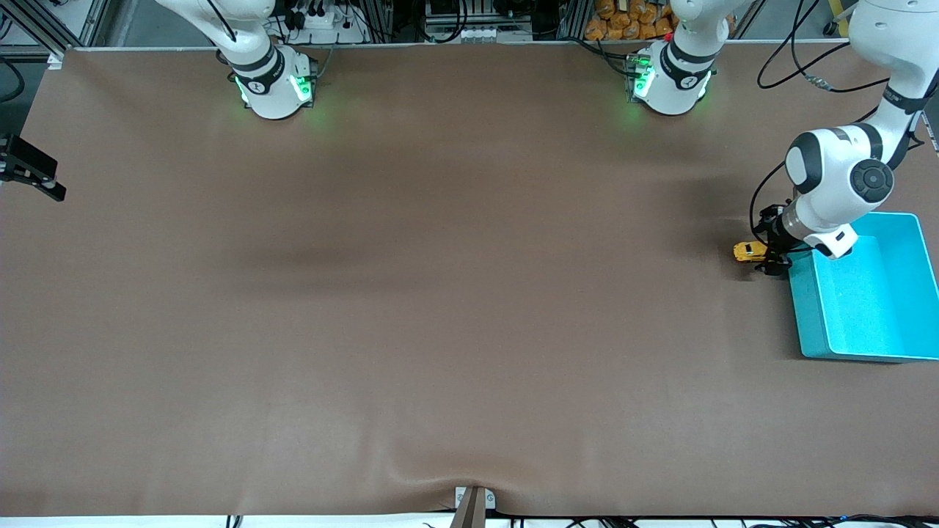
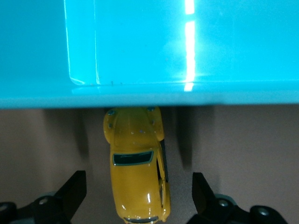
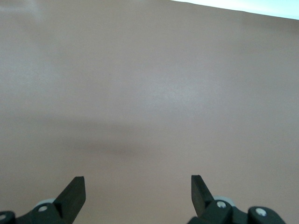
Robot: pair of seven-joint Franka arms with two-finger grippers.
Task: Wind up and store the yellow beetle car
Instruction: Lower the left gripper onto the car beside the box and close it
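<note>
Car sits on the brown table (image 1: 440,330) at the left arm's end, just beside the turquoise bin (image 1: 910,293), not in it. Yellow beetle car (image 1: 748,251) lies with its long axis pointing at the bin wall, one end about touching or tucked under the rim in the left wrist view; exact contact can't be told. Left gripper (image 1: 774,257) is low at the car, fingers spread wide with the car (image 2: 138,172) lying between them, a gap on both sides, nothing clamped. Car's length runs along the gripper's reach direction, so the fingers (image 2: 74,191) face its flanks; closing would pinch it across the width. Car sits slightly off centre between the fingers, closer to one. Left arm is clearly the nearer one. Right gripper (image 3: 138,196) hangs apart-fingered over bare table, empty; its arm waits and the gripper itself isn't clear in the front view. Judgement: grasp not yet made, winding and storing both pending.
</note>
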